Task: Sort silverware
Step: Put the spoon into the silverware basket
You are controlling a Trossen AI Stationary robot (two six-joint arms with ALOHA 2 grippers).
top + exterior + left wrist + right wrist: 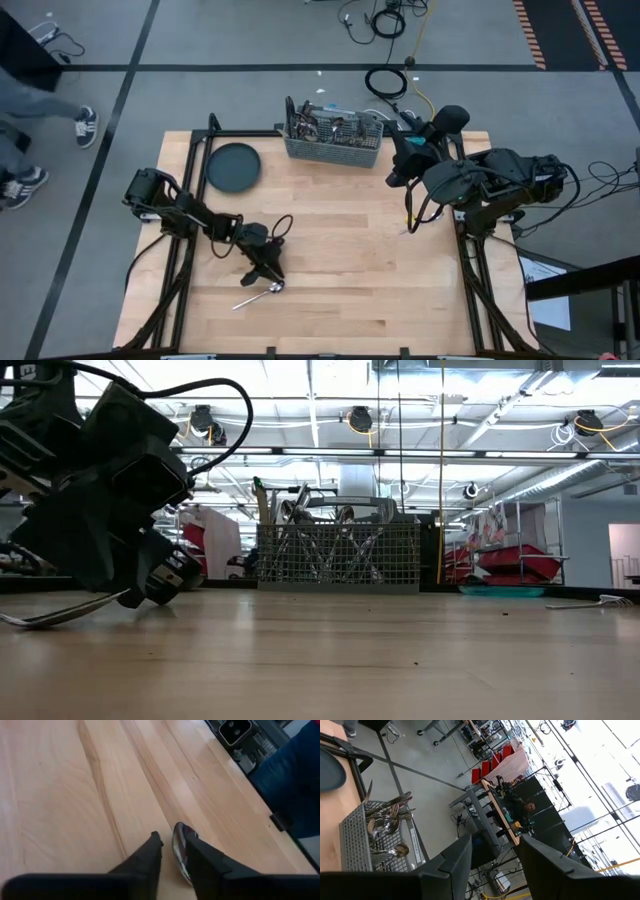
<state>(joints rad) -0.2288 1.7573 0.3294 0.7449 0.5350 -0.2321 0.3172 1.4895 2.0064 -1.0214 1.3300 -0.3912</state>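
A silver spoon [255, 295] lies near the table's front edge, left of centre, with my left gripper [272, 276] closing on its bowl end. The low view shows the same gripper [160, 582] with the spoon's handle [60, 613] running out of it onto the wood. More silverware stands upright in the grey wire-mesh caddy [333, 138] at the far edge. My right gripper [495, 865] hangs high beside the caddy at the far right [400, 165], open, with nothing between its fingers. My left gripper has not yet pinched the spoon's bowl [178, 847] between its two fingers, the bowl turned on edge in the gap. The fingers slant down at it from the table's far left side. The handle's free end [12, 621] rests on the table toward the near left.
A dark round plate [233, 166] sits at the far left, beside the caddy [338, 555]. A single piece of silverware [600, 601] lies on the table's right side. Bare wood fills the middle and the near right. A person's legs and shoes [30, 100] show beyond the left edge.
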